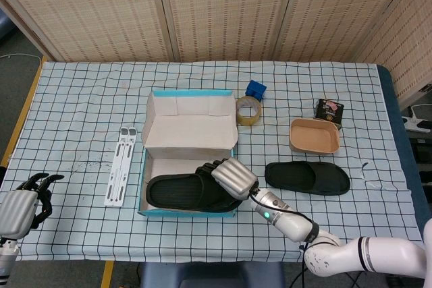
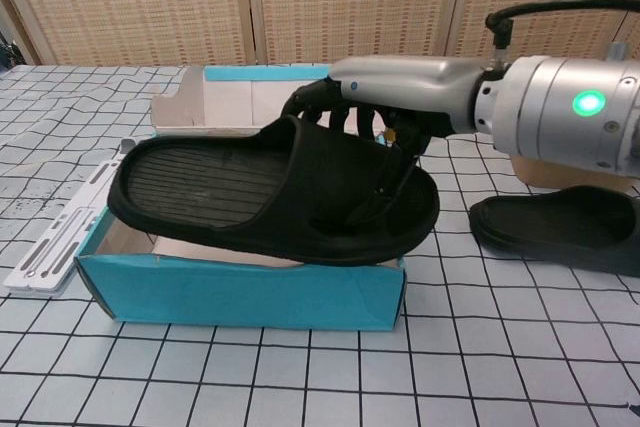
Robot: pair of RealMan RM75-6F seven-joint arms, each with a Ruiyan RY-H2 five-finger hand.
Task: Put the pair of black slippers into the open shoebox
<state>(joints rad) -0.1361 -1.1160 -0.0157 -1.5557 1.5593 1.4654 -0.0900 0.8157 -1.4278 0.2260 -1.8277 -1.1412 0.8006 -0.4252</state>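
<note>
My right hand [image 1: 233, 175] [image 2: 385, 112] grips one black slipper [image 1: 185, 192] [image 2: 250, 192] by its strap and holds it over the front rim of the open shoebox [image 1: 177, 163] [image 2: 240, 292], sole down and slightly tilted. The other black slipper [image 1: 308, 177] [image 2: 565, 229] lies flat on the checked cloth to the right of the box. At the table's near left corner my left hand [image 1: 27, 200] hovers with fingers curled, holding nothing.
A white slatted stand [image 1: 119, 165] [image 2: 60, 232] lies left of the box. Right of the box's open lid are a tape roll [image 1: 249, 110] and a blue object [image 1: 256, 89]. A tan bowl [image 1: 314, 135] and a dark packet [image 1: 329, 110] sit at the back right.
</note>
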